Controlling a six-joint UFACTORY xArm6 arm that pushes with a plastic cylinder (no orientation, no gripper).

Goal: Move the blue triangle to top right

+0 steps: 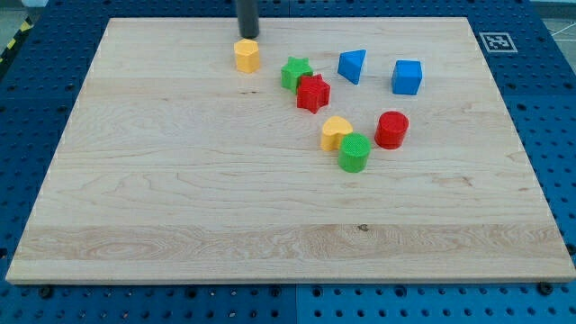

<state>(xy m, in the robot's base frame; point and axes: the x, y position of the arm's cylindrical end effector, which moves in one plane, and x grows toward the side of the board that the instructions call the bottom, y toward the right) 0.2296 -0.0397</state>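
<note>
Near the middle of the pale wooden board (180,225), a green cylinder (355,152), yellow heart block (336,131) and red cylinder (391,130) cluster. Beyond, the blue triangle (353,66) sits between a green star (295,73) and blue cube (407,77). Farthest, my tip (247,36), holding nothing, stands just behind a yellow hexagonal block (247,56).

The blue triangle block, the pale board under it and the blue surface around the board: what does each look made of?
The blue triangle block: probably plastic, matte; faint ridged lines hint at 3D printing, though that is unsure. The pale wooden board: wood, with visible grain, plank seams and a small knot, smooth satin finish. The blue perforated surface: regular holes suggest painted metal or plastic; I cannot tell which. My tip sits just behind the yellow block.
</note>
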